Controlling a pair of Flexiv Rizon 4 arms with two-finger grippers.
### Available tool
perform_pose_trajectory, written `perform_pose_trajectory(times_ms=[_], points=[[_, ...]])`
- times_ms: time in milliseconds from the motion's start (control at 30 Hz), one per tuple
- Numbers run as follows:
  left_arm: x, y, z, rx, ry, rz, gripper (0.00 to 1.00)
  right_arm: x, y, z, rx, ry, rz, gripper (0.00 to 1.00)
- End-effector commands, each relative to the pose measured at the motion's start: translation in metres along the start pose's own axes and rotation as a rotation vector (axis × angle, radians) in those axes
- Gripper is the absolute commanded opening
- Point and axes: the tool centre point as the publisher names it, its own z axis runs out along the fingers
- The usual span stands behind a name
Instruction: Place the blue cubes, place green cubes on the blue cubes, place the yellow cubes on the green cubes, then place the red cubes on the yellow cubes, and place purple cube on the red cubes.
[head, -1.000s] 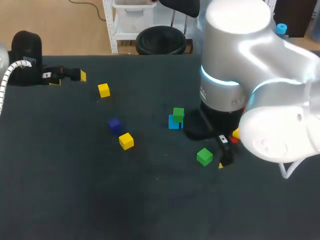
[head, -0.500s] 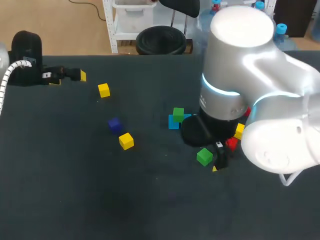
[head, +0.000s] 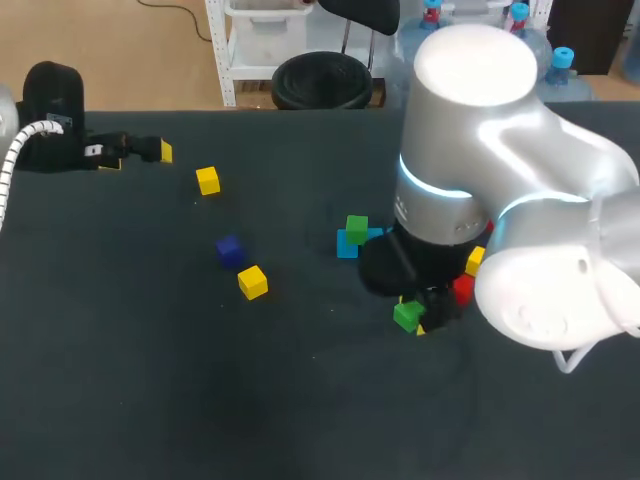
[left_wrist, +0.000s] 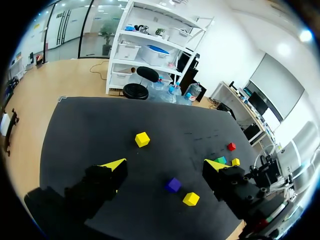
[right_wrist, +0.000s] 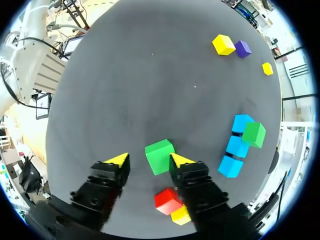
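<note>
My right gripper spread over the dark table, small green cube between its yellow tips, nearer one finger, not pinched, my left gripper spread wide, empty.

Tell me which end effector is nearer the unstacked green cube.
Right. The right end effector has the green cube between its open jaws; the left end effector is far across the table.

Bright, even overhead light; soft shadows
</note>
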Motion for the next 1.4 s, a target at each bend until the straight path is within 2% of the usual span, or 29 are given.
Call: perform_pose_trajectory(times_ms=[33,200,233,267,300,700,1000,1300,1333,1400], points=[[0.001,0.002,0.0,0.011,-0.006,0.002,1.0,0.001,-0.002,0.006,-0.001,-0.003,0.006,0.4],[0.001,0.002,0.0,0.011,-0.006,0.002,1.0,0.002,-0.003,0.007,-0.001,-0.011,0.014,0.37],[0.001,0.002,0.0,0.011,-0.006,0.002,1.0,0.002,-0.002,0.006,-0.001,-0.016,0.013,0.43],[0.001,0.002,0.0,0.011,-0.006,0.002,1.0,0.002,-0.002,0.005,0.0,-0.022,0.014,0.61],[0.001,0.002,0.0,0.011,-0.006,0.002,1.0,0.003,-0.002,0.003,0.002,-0.028,0.018,1.0],[0.001,0.002,0.0,0.011,-0.006,0.002,1.0,0.002,-0.002,-0.008,0.024,-0.035,-0.013,1.0],[0.001,0.002,0.0,0.011,-0.006,0.002,1.0,-0.001,-0.013,0.009,0.008,-0.029,-0.022,1.0],[0.001,0.002,0.0,0.011,-0.006,0.002,1.0,0.0,-0.021,0.013,0.017,-0.037,-0.025,1.0],[0.001,0.002,0.0,0.011,-0.006,0.002,1.0,0.001,-0.022,0.012,0.019,-0.037,-0.023,0.61],[0.001,0.002,0.0,0.011,-0.006,0.002,1.0,0.002,-0.022,0.012,0.02,-0.036,-0.021,0.35]])
